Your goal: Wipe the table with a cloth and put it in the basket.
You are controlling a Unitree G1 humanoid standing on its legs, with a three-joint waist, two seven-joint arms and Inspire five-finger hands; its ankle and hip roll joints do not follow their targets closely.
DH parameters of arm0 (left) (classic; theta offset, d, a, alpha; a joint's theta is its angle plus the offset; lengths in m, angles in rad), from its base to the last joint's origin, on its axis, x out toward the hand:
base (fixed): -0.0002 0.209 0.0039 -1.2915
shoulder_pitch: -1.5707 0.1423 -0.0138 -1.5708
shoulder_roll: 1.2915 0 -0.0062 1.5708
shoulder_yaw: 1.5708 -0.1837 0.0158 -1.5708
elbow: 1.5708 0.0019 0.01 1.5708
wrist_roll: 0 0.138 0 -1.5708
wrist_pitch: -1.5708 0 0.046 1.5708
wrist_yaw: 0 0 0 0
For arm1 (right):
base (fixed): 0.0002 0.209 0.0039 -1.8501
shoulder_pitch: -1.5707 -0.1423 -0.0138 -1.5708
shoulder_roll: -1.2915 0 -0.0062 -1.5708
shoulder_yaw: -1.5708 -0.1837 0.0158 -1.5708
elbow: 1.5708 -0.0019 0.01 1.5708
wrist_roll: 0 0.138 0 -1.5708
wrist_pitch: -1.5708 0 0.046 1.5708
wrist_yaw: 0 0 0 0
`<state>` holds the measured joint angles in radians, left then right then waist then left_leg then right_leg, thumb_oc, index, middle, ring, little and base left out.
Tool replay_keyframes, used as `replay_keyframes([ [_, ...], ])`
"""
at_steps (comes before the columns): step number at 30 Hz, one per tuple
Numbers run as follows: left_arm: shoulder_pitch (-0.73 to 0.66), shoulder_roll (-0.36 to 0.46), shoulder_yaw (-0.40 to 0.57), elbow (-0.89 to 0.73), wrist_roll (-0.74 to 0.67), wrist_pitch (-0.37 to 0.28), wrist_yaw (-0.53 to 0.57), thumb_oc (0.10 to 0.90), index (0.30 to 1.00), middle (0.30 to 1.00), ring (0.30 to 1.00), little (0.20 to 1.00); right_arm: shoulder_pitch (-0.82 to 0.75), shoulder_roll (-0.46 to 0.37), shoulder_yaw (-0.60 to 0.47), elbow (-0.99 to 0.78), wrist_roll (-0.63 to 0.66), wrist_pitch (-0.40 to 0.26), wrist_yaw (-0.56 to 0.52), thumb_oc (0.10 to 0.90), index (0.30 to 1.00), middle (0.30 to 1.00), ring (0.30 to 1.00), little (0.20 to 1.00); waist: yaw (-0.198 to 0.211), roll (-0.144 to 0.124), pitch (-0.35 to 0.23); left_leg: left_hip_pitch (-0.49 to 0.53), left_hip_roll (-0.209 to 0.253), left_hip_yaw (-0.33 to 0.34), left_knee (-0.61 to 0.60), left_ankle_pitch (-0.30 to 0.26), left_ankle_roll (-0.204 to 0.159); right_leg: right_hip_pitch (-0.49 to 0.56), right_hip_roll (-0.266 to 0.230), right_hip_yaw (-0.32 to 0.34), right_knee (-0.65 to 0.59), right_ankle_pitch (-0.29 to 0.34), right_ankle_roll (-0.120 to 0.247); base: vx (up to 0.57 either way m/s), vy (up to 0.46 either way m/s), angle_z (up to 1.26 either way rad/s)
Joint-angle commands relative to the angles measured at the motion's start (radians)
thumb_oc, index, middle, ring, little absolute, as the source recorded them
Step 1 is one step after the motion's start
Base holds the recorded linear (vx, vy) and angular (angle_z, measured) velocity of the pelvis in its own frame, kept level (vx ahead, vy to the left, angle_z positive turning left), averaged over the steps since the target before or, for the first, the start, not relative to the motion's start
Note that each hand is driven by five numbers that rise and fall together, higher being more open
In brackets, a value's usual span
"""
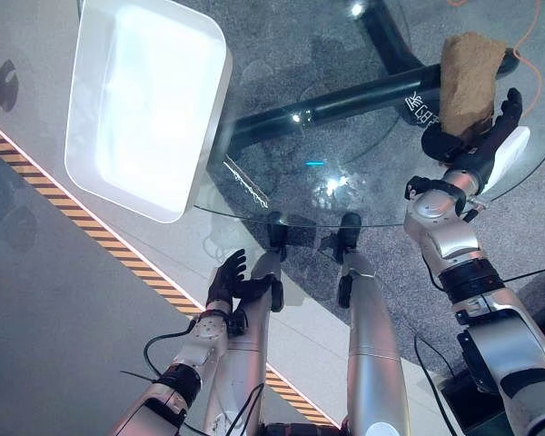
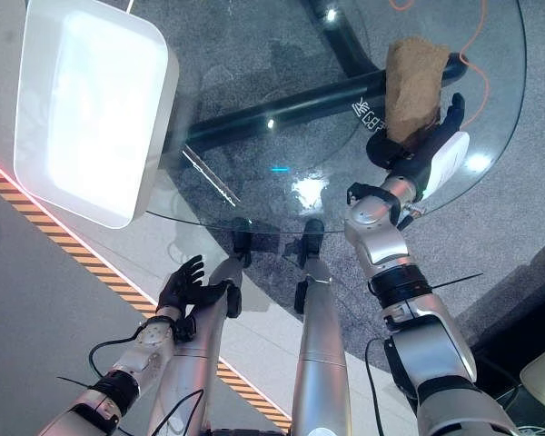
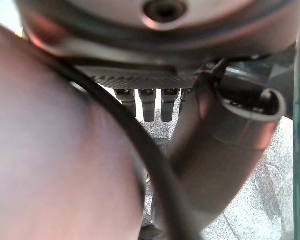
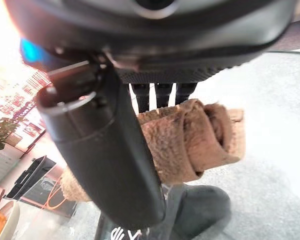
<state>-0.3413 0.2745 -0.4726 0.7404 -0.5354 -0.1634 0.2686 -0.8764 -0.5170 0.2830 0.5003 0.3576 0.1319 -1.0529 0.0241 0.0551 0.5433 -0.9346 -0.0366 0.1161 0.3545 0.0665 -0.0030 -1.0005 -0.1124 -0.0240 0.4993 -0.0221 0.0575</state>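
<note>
A brown cloth [image 1: 470, 80] lies on the right part of the round glass table [image 1: 345, 173]. My right hand [image 1: 472, 143] is just behind the cloth, open around its near end. In the right wrist view the rolled cloth [image 4: 190, 140] lies between the open thumb and fingers. A white rectangular basket [image 1: 216, 109] sits at the table's left edge, overhanging it, with nothing in it. My left hand [image 1: 229, 283] hangs low below the table's near edge, by my leg, with its fingers [image 3: 147, 102] straight and holding nothing.
The table's black base [image 1: 345, 102] shows through the glass. A yellow-and-black striped line [image 1: 82, 227] runs across the floor at the left. An orange cable [image 1: 530, 54] lies on the grey carpet at the far right.
</note>
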Motion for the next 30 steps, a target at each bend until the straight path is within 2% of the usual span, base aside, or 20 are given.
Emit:
replay_keyframes([
  [1,0.072,0.002,-0.031,-0.025,-0.02,0.005,0.029,0.8,0.9,0.9,0.9,0.9,-0.017,-0.103,-0.011,-0.022,0.05,-0.003,-0.049,0.8,0.9,0.9,0.9,0.9,-0.002,0.065,-0.023,-0.037,-0.05,-0.053,0.105,-0.106,0.002,-0.012,0.06,-0.046,-0.045,0.034,0.004,0.0,0.0,0.0],
  [9,0.078,0.015,-0.044,-0.042,-0.039,0.003,0.038,0.8,0.9,0.9,0.9,0.9,-0.056,-0.131,-0.01,0.087,0.146,0.012,-0.018,0.8,0.9,0.9,0.9,0.9,0.007,0.077,-0.023,-0.071,-0.052,-0.057,0.125,-0.11,-0.001,-0.046,0.056,-0.048,-0.023,0.034,0.003,0.0,0.002,0.03],
  [10,0.077,0.017,-0.046,-0.046,-0.042,0.006,0.039,0.8,0.9,0.9,0.9,0.9,-0.058,-0.132,-0.009,0.095,0.157,0.019,-0.012,0.545,0.681,0.681,0.681,0.645,0.008,0.078,-0.023,-0.073,-0.052,-0.058,0.126,-0.111,-0.001,-0.049,0.056,-0.048,-0.021,0.034,0.003,0.0,0.005,0.08],
  [11,0.078,0.019,-0.047,-0.048,-0.046,0.004,0.037,0.8,0.9,0.9,0.9,0.9,-0.06,-0.132,-0.008,0.105,0.177,0.025,-0.003,0.235,0.415,0.415,0.415,0.335,0.009,0.078,-0.023,-0.075,-0.053,-0.059,0.126,-0.11,-0.002,-0.051,0.056,-0.049,-0.02,0.033,0.002,0.0,0.0,0.06],
  [12,0.078,0.02,-0.047,-0.047,-0.047,0.001,0.036,0.8,0.9,0.9,0.9,0.9,-0.059,-0.131,-0.006,0.114,0.189,0.026,0.004,0.1,0.3,0.3,0.3,0.2,0.01,0.077,-0.023,-0.076,-0.053,-0.06,0.126,-0.109,-0.002,-0.052,0.057,-0.05,-0.019,0.033,0.002,-0.01,-0.002,0.05],
  [19,0.08,0.022,-0.059,-0.056,-0.052,-0.02,0.034,0.8,0.9,0.9,0.9,0.9,-0.048,-0.123,0.002,0.174,0.278,0.02,0.084,0.1,0.3,0.3,0.3,0.2,0.014,0.075,-0.023,-0.081,-0.051,-0.062,0.123,-0.107,-0.003,-0.052,0.058,-0.055,-0.023,0.035,0.001,0.0,-0.001,0.01],
  [24,0.08,0.024,-0.063,-0.06,-0.055,-0.021,0.04,0.8,0.9,0.9,0.9,0.9,-0.045,-0.12,0.008,0.177,0.286,0.03,0.113,0.1,0.3,0.3,0.3,0.2,0.014,0.073,-0.023,-0.081,-0.052,-0.063,0.123,-0.107,-0.004,-0.051,0.059,-0.057,-0.023,0.035,0.002,0.0,0.0,0.0],
  [30,0.078,0.02,-0.055,-0.052,-0.057,-0.028,0.041,0.8,0.9,0.9,0.9,0.9,-0.04,-0.111,0.019,0.195,0.313,0.076,0.178,0.1,0.3,0.3,0.3,0.2,0.015,0.071,-0.023,-0.078,-0.052,-0.063,0.119,-0.107,-0.006,-0.05,0.06,-0.058,-0.022,0.033,0.003,0.0,0.0,0.0],
])
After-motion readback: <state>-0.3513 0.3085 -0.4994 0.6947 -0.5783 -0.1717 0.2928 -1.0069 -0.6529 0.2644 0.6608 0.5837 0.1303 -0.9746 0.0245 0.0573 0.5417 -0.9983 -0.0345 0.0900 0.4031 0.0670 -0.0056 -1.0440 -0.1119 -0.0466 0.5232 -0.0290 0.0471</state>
